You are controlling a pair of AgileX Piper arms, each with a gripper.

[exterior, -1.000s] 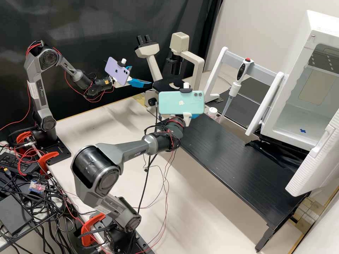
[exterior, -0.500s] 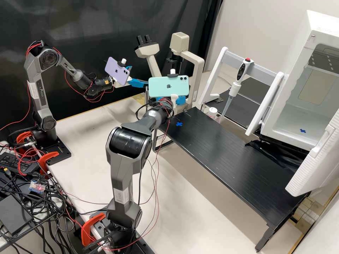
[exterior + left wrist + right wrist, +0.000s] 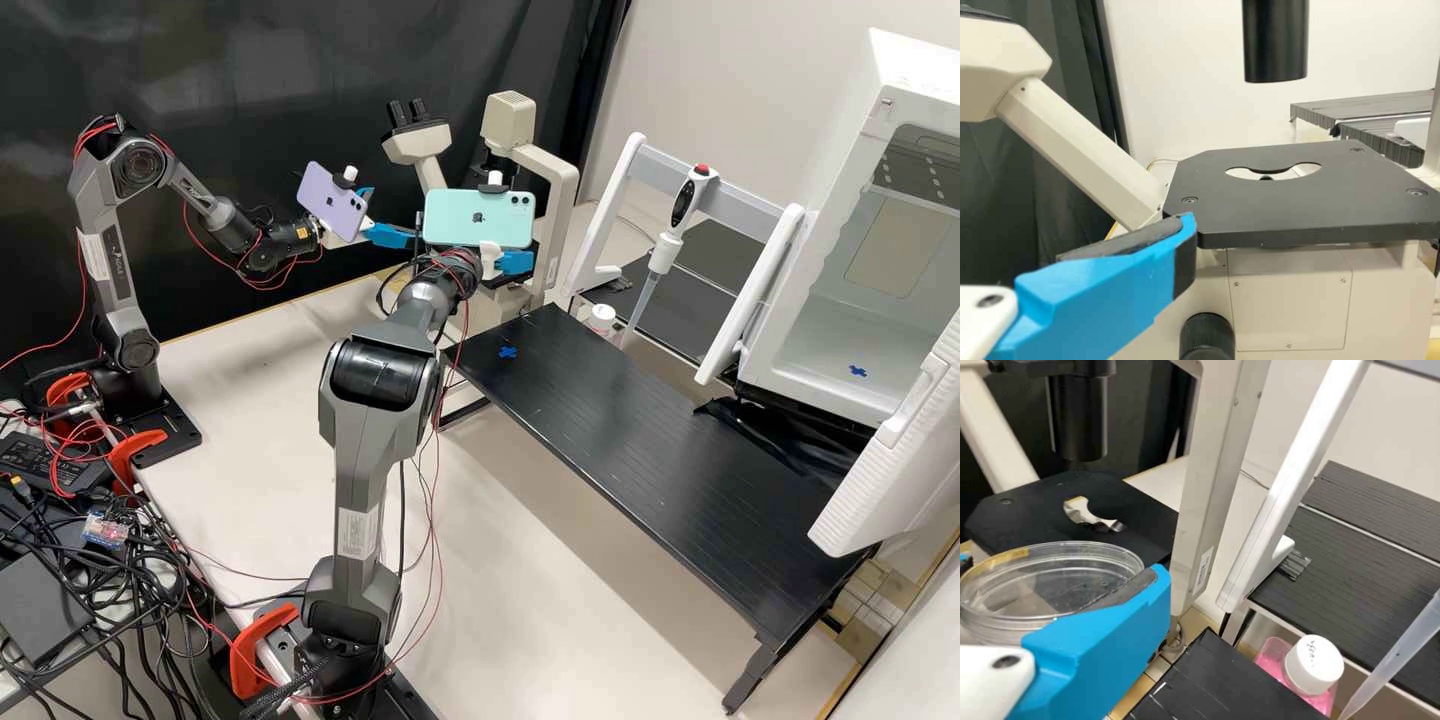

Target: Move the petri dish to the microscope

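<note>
A: Where do we find the petri dish [image 3: 1044, 581]?
B: Beside the microscope [image 3: 508, 122], in front of its black stage [image 3: 1297, 206]. We see it clear, round and roughly level in the right gripper [image 3: 516, 262]. Whether any of it lies over the stage edge, we cannot tell.
A: State of the right fingers?
B: Parted by the dish's width and pressed on its side; we record a firm hold on the dish.
A: And the left gripper [image 3: 397, 211]?
B: At the eyepiece side of the microscope. We note its fingers spread well apart, holding nothing, one tip near a corner of the stage.
A: What else do we log around the microscope?
B: In front of it, on the counter [image 3: 255, 375], a long black shelf [image 3: 650, 440] with a blue cross [image 3: 508, 352] at the near end. To the microscope's right, in the high view, a pipette [image 3: 664, 254] hangs tip down on a white frame [image 3: 608, 215]. Between microscope and pipette we have a bottle [image 3: 1314, 664] with a white cap and pink contents. Farther right, a white cabinet [image 3: 825, 375], door ajar.
</note>
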